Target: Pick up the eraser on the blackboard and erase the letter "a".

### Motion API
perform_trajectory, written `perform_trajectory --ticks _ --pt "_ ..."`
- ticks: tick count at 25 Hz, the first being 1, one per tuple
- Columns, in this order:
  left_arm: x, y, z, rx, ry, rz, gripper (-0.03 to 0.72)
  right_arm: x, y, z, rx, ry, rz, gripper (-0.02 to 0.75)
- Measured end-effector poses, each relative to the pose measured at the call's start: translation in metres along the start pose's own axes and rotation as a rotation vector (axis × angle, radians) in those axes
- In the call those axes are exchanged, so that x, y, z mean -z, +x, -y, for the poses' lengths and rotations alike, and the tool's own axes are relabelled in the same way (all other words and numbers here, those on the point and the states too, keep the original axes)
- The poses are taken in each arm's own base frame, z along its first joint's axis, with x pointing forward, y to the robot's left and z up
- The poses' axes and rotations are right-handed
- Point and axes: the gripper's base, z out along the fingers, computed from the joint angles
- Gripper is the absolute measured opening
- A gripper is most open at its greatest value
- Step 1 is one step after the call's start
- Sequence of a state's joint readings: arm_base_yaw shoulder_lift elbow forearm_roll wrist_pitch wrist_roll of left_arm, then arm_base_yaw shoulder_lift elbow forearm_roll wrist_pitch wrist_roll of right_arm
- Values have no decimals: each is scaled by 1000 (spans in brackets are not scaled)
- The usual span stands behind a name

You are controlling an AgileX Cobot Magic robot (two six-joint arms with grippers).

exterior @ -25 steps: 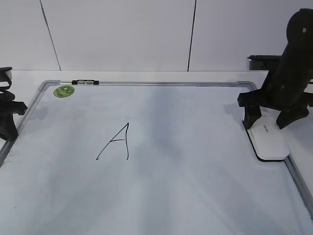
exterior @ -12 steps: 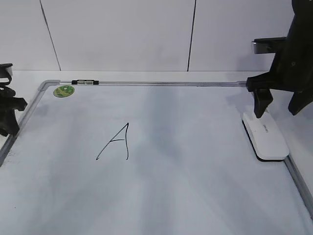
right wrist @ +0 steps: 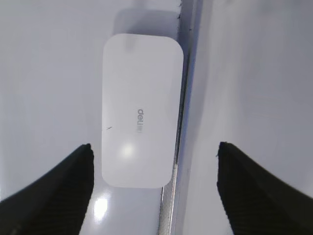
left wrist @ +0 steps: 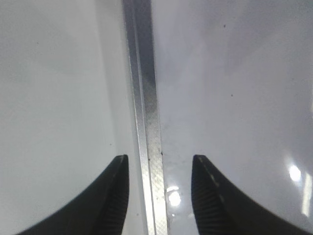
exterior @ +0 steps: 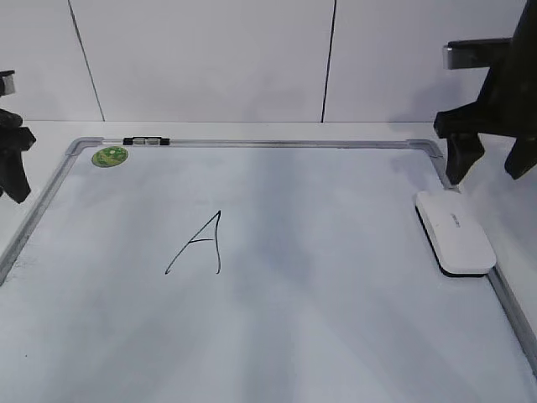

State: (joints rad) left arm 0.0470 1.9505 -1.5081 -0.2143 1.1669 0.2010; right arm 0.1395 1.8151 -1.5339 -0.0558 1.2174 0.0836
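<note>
The white eraser (exterior: 457, 231) lies flat on the blackboard (exterior: 336, 277) against its right frame; it also shows in the right wrist view (right wrist: 142, 122). My right gripper (exterior: 489, 175) is open and empty, raised above the eraser's far end, its fingers straddling eraser and frame in the right wrist view (right wrist: 154, 146). My left gripper (exterior: 13, 168) is open and empty over the board's left frame (left wrist: 144, 98), which runs between its fingers (left wrist: 159, 164). No small cursive "a" shows on the board. Only a tall angular capital "A" (exterior: 201, 243) is drawn left of centre.
A green round magnet (exterior: 110, 155) sits at the board's far left corner. A black-and-silver marker (exterior: 145, 141) lies on the far frame beside it. A white panelled wall stands behind the table.
My right gripper has risen off the eraser and drawn back and to the right, leaving the eraser lying still. My left gripper has lifted slightly.
</note>
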Motion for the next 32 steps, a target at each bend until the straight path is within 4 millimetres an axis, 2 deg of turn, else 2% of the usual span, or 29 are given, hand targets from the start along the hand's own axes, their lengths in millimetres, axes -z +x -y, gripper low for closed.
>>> perform_trajectory --ticks 8,13,21,28,32 --pt "67 19 19 -9 22 134 319 63 22 4 8 -12 156 599" --pt "99 48 30 -11 24 204 319 89 53 8 8 -15 207 597" --pt "133 126 45 -33 14 279 314 102 126 13 6 -17 221 594" --pt "161 206 60 -64 0 444 308 106 211 15 -18 -65 287 593" --pt "167 256 70 -82 26 554 308 112 255 19 -24 -63 391 593"
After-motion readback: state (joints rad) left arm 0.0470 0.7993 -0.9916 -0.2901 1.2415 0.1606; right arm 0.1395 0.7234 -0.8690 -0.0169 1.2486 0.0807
